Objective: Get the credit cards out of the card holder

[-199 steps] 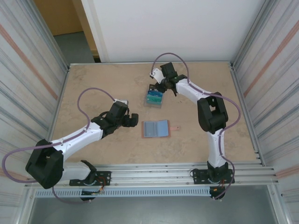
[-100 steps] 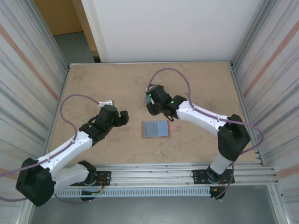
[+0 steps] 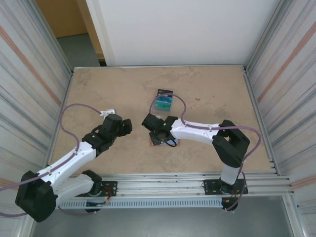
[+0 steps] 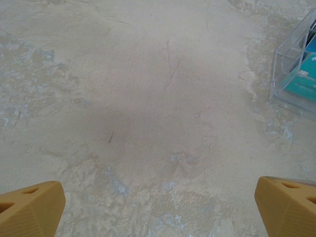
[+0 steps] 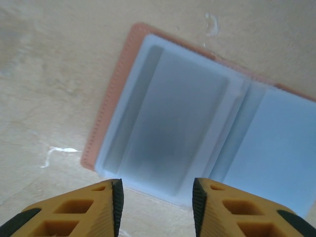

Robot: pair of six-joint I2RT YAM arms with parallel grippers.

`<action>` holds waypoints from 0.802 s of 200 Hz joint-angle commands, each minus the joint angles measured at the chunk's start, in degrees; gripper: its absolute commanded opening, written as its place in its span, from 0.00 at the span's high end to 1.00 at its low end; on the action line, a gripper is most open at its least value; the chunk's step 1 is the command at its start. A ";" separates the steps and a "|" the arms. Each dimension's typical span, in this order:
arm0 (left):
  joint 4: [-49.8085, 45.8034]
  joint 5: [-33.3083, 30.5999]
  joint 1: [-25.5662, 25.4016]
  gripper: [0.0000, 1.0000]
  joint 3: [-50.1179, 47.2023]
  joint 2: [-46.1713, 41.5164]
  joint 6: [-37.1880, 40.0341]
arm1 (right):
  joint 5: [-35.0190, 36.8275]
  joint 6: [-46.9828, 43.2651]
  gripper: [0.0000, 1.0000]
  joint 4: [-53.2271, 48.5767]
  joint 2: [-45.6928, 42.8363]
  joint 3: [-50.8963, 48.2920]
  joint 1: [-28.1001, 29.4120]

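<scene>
Right wrist view: the card holder [image 5: 197, 133] lies open on the bench [image 5: 49, 74], with the right gripper [image 5: 157, 197] above it, jaws parted and empty. Left wrist view: the left gripper [image 4: 158, 207], jaws wide and empty; teal credit cards [image 4: 306, 81] in a clear box [image 4: 281, 59].

A clear plastic box [image 4: 282, 61] stands toward the beige mottled table's [image 3: 108, 84] far side.
</scene>
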 commanded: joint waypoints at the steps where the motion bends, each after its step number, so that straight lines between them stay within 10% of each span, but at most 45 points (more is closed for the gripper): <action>1: -0.97 -1.91 0.36 0.01 -0.76 -0.29 -1.66 | -0.99 1.77 0.53 -1.45 1.82 2.17 -0.21; 160: -1.03 -0.83 0.44 0.01 -1.13 0.65 -2.52 | -5.87 1.24 0.50 2.13 7.54 1.80 -2.56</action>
